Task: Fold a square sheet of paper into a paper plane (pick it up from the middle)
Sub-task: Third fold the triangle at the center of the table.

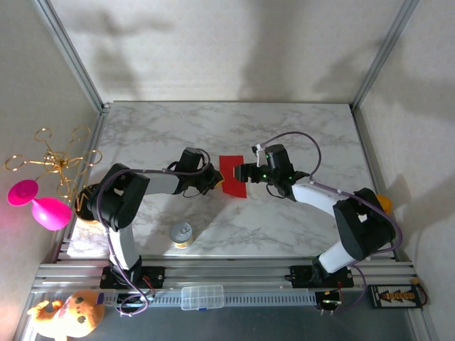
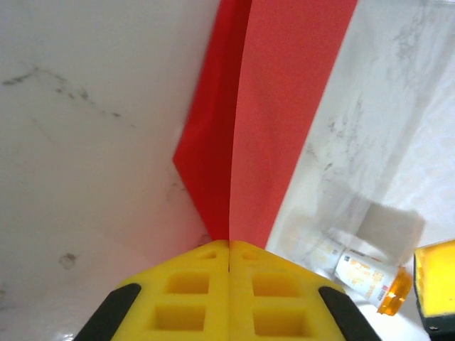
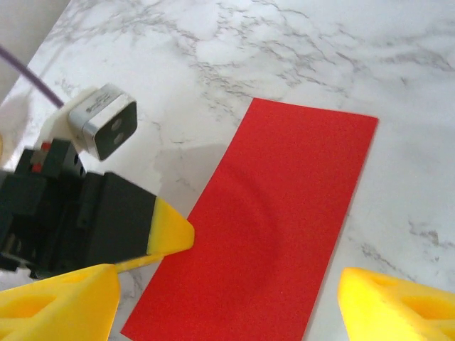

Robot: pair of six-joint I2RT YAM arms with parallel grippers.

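Table [image 1: 298, 128]: white marble top, walled by pale panels on metal posts.
Paper [image 1: 232, 176]: bright red, plain, near the middle of the table, between the two grippers. The right wrist view shows it [image 3: 284, 227] as a long rectangle lying flat on the marble. The left wrist view shows it [image 2: 284, 106] in two shades, darker on the left and lighter on the right, meeting along a straight line.
Left gripper [image 1: 213, 181]: at the paper's left edge. Yellow fingers [image 2: 185, 284] pressed together with no gap; the line in the paper runs straight into the seam between them, so they are clamped on its edge. From the right wrist, its yellow tip [image 3: 174, 234] touches the sheet's left side.
Right gripper [image 1: 240, 172]: over the paper from the right. Fingers [image 3: 57, 305] wide apart, one on each side of the sheet's near end, holding nothing [image 3: 227, 291].
Can [image 1: 182, 234]: upright on the table, near the left arm, well apart from the paper.
Pink toy [image 1: 39, 202]: off the table's left edge.
Gold wire stand [image 1: 53, 160]: just above the pink toy.
Clear box [image 1: 202, 297]: on the front rail between the arm bases.
Plush toy [image 1: 67, 316]: lower left corner, off the table.
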